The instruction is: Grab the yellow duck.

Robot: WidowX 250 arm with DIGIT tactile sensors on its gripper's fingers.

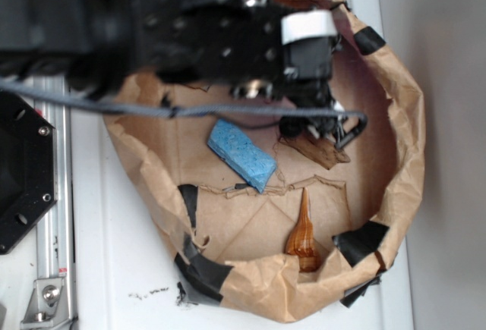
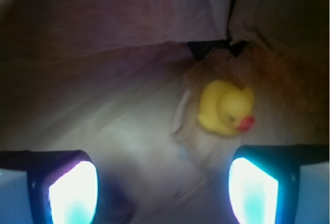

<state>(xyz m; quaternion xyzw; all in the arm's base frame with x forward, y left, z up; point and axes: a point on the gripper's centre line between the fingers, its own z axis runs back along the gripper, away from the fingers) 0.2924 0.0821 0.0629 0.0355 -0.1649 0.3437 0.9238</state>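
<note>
The yellow duck [image 2: 227, 107] with its red-orange beak lies on the brown paper floor ahead of my gripper [image 2: 162, 188], just beyond the right fingertip [image 2: 252, 190]. My gripper stands open with a wide empty gap between the fingers. In the exterior view the gripper [image 1: 323, 127] hangs low inside the paper bowl [image 1: 402, 186] near its right half, and the arm hides the duck there.
A blue sponge [image 1: 241, 155] lies on the bowl's floor to the left of the gripper. An orange-brown pointed shell [image 1: 303, 235] rests near the front wall. Crumpled paper walls with black tape ring the floor. A dark cable [image 1: 190, 108] crosses the view.
</note>
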